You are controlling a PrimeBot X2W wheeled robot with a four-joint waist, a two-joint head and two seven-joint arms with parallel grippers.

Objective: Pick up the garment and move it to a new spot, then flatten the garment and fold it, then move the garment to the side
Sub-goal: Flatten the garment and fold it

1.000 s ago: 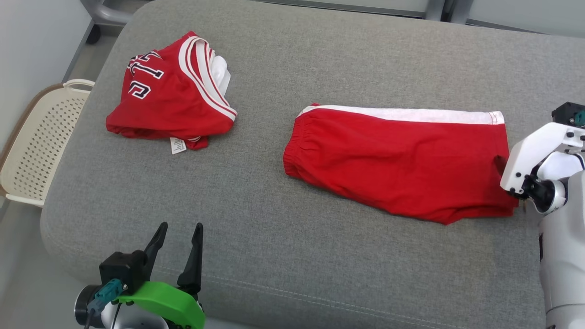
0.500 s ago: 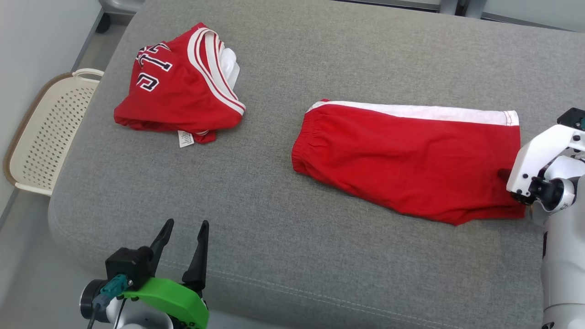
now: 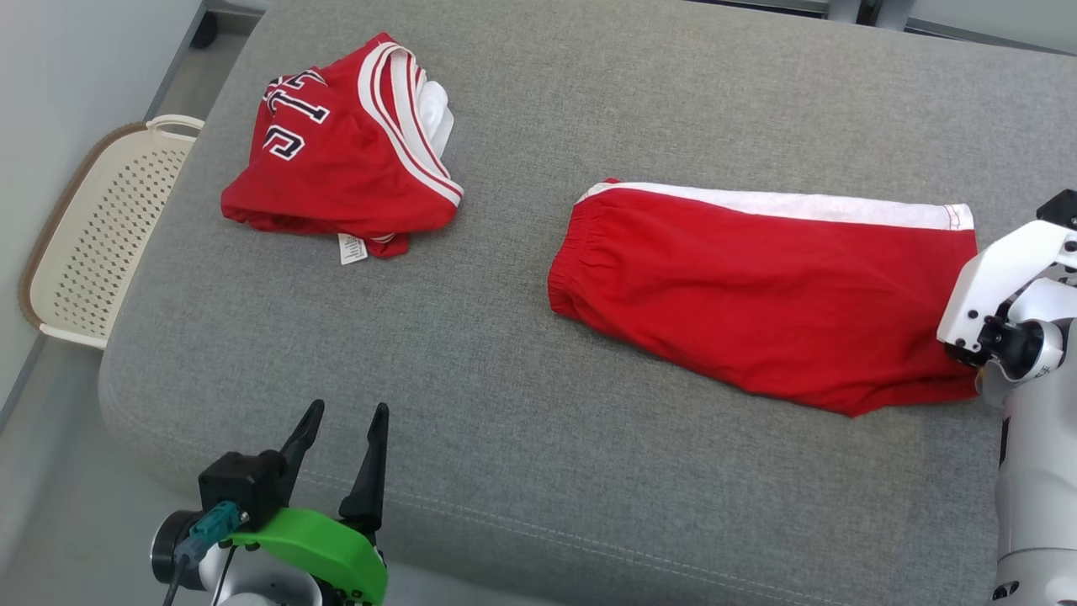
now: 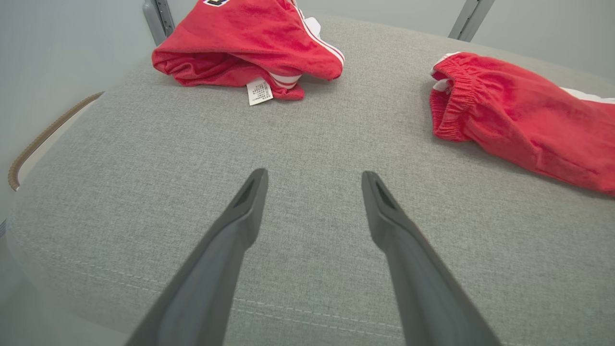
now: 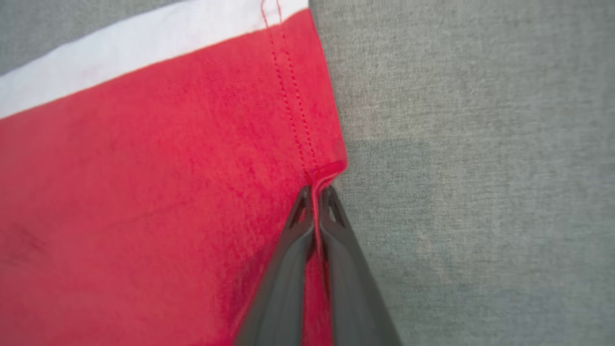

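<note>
Clenched tight, my right gripper point(image 5: 314, 192) has its two dark fingers pressed together on the red shorts point(image 3: 757, 295), with a thin ridge of red cloth pinched between the tips. The grip sits at the stitched hem point(image 5: 293, 96) of the leg opening, right at the edge where the fabric meets the grey cushion point(image 3: 505, 421). In the head view my pale right wrist housing covers that corner of the shorts.

The shorts lie spread out on the right half of the cushion. Their gathered elastic waistband point(image 3: 580, 252) points toward the middle, and a white stripe point(image 3: 799, 206) runs along the far edge. The near edge slants, and the cloth shows shallow wrinkles.

My left gripper point(image 3: 347, 408) hangs at the near left edge of the cushion, fingers spread wide with nothing between them and touching no cloth. From its wrist camera I see bare grey fabric between the fingertips.

On the far left of the cushion, well apart from the shorts, sits a bundled red jersey point(image 3: 336, 168) with white trim and dark lettering. A white care label point(image 3: 351, 248) sticks out at its near edge. Beside the cushion's left side stands a cream perforated basket point(image 3: 92, 244).
</note>
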